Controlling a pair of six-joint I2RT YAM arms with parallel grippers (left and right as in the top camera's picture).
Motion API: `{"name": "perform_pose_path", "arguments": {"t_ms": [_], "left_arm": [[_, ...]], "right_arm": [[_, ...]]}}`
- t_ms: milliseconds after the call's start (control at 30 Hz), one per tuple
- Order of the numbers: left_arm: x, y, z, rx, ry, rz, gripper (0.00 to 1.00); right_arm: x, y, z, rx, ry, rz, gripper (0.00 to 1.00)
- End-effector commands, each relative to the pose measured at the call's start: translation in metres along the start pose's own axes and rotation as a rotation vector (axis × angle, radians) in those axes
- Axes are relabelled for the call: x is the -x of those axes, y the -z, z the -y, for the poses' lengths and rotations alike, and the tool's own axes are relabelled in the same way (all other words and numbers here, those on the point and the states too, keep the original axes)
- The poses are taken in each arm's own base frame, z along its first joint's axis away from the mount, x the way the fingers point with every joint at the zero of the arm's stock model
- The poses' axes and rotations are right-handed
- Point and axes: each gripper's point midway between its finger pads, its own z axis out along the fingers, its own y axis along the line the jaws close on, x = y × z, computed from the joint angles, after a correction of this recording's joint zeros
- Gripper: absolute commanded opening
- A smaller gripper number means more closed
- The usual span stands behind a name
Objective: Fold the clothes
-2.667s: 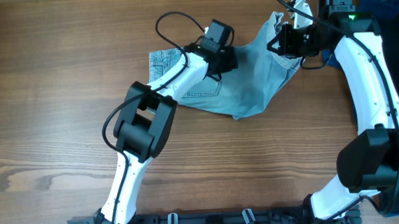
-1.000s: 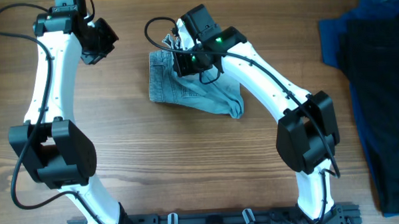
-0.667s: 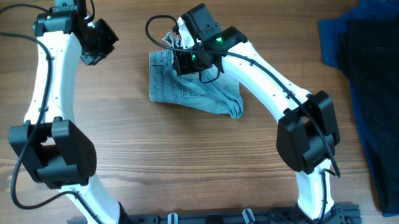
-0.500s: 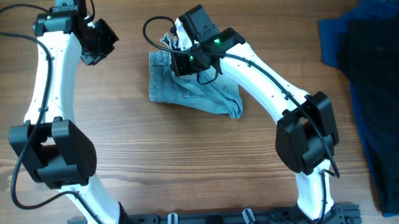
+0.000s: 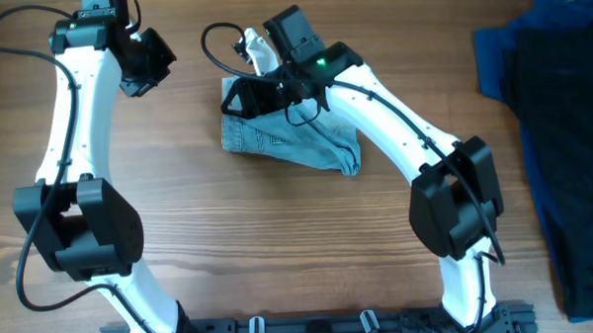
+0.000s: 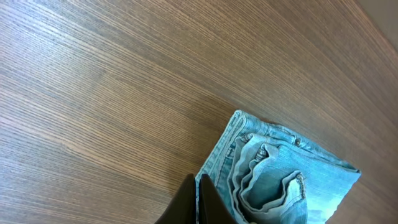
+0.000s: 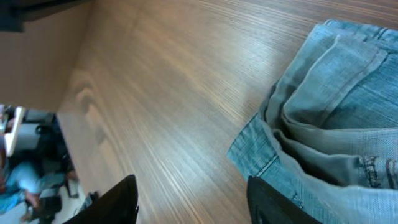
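Faded denim shorts lie folded on the wooden table, their top-left corner right under the right gripper.
That gripper's jaws, pinched shut at the corner a second ago, now stand apart and hold nothing. The left gripper, its fingers together and empty, hangs well to the left. The shorts form a rumpled, layered bundle, with one corner trailing to the lower right.

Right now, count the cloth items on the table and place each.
3. The denim shorts, folded, top centre; dark blue cloth at the right edge; black garment lying over it. Others may be hidden underneath.
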Motion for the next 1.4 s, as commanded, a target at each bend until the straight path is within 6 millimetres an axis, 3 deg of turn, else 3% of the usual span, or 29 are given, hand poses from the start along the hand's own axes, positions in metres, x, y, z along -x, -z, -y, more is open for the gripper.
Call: {"name": "perform_pose_path", "arguments": {"t_ms": [0, 133, 200, 233, 267, 333, 600, 833, 1033, 1133, 1300, 1367], "left_arm": [[-0.003, 0.005, 0.009, -0.031, -0.034, -0.004, 0.04], [-0.010, 0.005, 0.038, -0.114, -0.139, -0.008, 0.04], [-0.008, 0.002, 0.045, -0.088, -0.184, 0.034, 0.04], [-0.006, 0.002, 0.045, -0.070, -0.189, 0.054, 0.04], [-0.003, 0.002, 0.043, -0.050, -0.180, 0.072, 0.04], [0.001, 0.002, 0.039, -0.020, -0.159, 0.094, 0.04], [0.015, 0.005, 0.011, 0.022, -0.063, 0.103, 0.16], [0.015, 0.005, -0.002, 0.044, -0.041, 0.084, 0.15], [0.015, 0.005, -0.002, 0.044, -0.041, 0.083, 0.14], [0.015, 0.005, -0.002, 0.044, -0.040, 0.084, 0.13], [0.015, 0.005, -0.002, 0.043, -0.041, 0.085, 0.13], [0.015, 0.005, -0.002, 0.043, -0.041, 0.085, 0.13]], "right_arm": [[0.033, 0.062, 0.023, -0.088, 0.036, 0.123, 0.63], [0.030, 0.127, 0.096, -0.368, -0.103, 0.168, 0.63], [0.016, 0.144, 0.124, -0.402, -0.163, 0.134, 0.47], [0.011, 0.144, 0.129, -0.389, -0.178, 0.123, 0.37], [0.007, 0.142, 0.132, -0.375, -0.187, 0.113, 0.22], [0.001, 0.131, 0.139, -0.363, -0.167, 0.099, 0.12], [-0.011, 0.044, 0.155, -0.315, -0.054, 0.088, 0.04], [-0.006, -0.023, 0.147, -0.265, 0.057, 0.111, 0.04], [-0.013, -0.042, 0.141, -0.239, 0.036, 0.094, 0.04], [-0.026, -0.037, 0.103, -0.064, -0.010, 0.025, 0.05], [-0.031, 0.015, 0.031, 0.097, -0.122, -0.035, 0.04], [-0.034, 0.029, 0.017, 0.096, -0.163, -0.047, 0.05]]}}
